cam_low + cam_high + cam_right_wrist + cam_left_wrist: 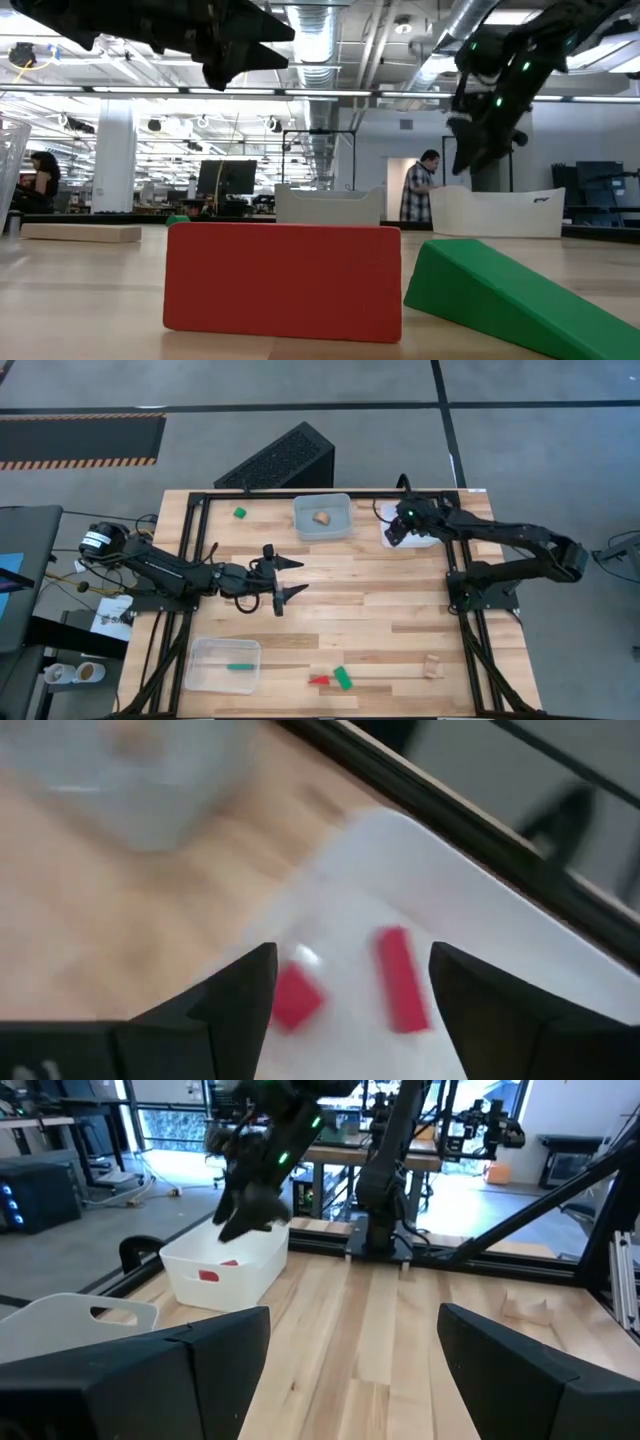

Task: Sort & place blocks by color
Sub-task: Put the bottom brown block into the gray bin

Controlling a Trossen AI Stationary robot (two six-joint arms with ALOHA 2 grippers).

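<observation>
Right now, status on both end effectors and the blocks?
Right end effector open, empty, above the bin holding two red blocks. Left end effector open, mid-table. Red block and green block unsorted at near edge. Nothing obstructing.

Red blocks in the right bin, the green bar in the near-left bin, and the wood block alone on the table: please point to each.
Red blocks [400,980]: right wrist view, middle of the longer bar.
Green bar [240,667]: high view, its middle.
Wood block [432,666]: high view, its top face.
</observation>
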